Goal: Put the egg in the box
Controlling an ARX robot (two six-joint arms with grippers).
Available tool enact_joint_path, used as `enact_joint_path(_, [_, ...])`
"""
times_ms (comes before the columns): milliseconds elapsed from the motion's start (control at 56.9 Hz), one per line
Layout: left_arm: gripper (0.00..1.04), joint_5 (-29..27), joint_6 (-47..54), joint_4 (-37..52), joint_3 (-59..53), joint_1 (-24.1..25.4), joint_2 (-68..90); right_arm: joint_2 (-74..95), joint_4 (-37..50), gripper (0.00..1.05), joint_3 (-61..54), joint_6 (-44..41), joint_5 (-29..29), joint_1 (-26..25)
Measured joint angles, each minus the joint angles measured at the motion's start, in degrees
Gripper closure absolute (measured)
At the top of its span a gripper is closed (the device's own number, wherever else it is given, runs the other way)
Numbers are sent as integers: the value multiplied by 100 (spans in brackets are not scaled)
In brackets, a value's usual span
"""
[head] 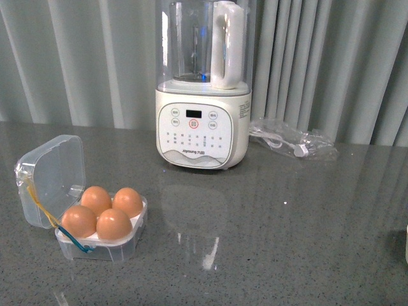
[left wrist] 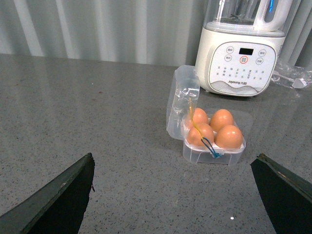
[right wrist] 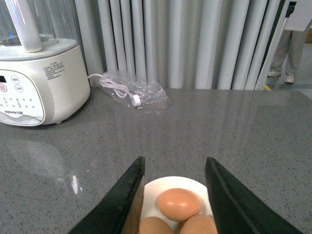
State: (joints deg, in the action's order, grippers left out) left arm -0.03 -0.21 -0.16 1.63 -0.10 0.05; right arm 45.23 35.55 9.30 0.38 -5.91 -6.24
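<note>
The small square clear-plastic egg box [head: 124,250] sits at 8 o'clock from the tall cream blender [head: 203,131], with its hinged lid [head: 54,172] open. All four round slots hold brown eggs [head: 113,223]. At the blender's 3 o'clock lies a clear plastic bag with a white cable [head: 299,141]. The left gripper [left wrist: 174,156] is spread wide and empty, facing the box. The right gripper [right wrist: 175,159] is partly open, gripping nothing, over a white dish [right wrist: 161,187] holding spare brown eggs [right wrist: 179,204]. Filling looks finished, as no slot looks free, so closing the lid seems next.
</note>
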Motion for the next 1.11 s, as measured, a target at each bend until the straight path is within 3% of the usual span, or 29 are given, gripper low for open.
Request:
enact_joint_path(70, [7,0,0,0,0,0,0,-186,-74,102,-122,-22,57,70])
enact_joint_path(176, [7,0,0,0,0,0,0,-498,-229,102,-293,-24,527,393])
enact_joint_path(264, [7,2,0,0,0,0,0,-802,-396,102,-431,-28,553,592])
enact_joint_path(1107, [7,0,0,0,0,0,0,-2837,-1864,102,-914,-28,588,608])
